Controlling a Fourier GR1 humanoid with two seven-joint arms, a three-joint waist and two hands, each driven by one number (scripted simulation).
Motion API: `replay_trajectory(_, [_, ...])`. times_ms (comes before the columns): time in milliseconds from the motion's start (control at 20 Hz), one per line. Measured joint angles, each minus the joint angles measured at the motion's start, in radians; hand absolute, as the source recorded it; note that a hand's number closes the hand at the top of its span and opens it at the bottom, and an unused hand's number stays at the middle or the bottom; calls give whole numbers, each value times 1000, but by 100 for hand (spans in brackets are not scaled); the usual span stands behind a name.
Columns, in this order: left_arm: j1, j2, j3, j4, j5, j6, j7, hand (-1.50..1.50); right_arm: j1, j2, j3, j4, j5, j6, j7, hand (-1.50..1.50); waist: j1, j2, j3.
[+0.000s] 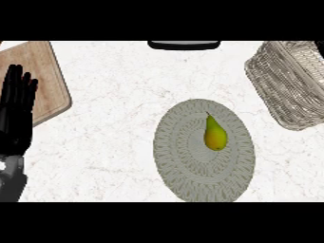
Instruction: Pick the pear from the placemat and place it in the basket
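A yellow-green pear (214, 135) lies on its side near the middle of an oval, grey woven placemat (185, 175), its thin stem pointing toward the far edge of the white marbled bench (122, 118). No robot hand touches the fruit. Up and to the right of the placemat, and apart from it, sits a pale wicker basket (294, 85), tilted in the frame and cut off by the right border. At the far middle of the bench, a dark rounded object with a light rim (184, 45) shows only in part. On the left, a light wooden cutting board (42, 78) rests at an angle near the far corner. The left robot hand (11, 114), black on a grey forearm, shows at the left edge with its fingers straight and pointing up, overlapping the board, well apart from the pear. The right robot hand is partly in sight at the upper right edge, over the basket.
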Motion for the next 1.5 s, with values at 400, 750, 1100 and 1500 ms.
replay_trajectory(400, [122,-16,-158,154,9,-115,135,0,-58,258,63,147,-268,105,-15,150,66,27,17])
replay_trajectory(750, [139,3,-181,195,-1,-180,149,0,-146,440,242,246,-214,76,21,-150,45,-9,24])
replay_trajectory(1100, [169,11,-177,181,-4,-190,150,0,-290,221,292,314,18,79,179,-150,25,-22,24])
replay_trajectory(1500, [176,12,-171,170,-4,-197,169,0,-496,-86,241,400,11,405,295,-150,22,-20,25])
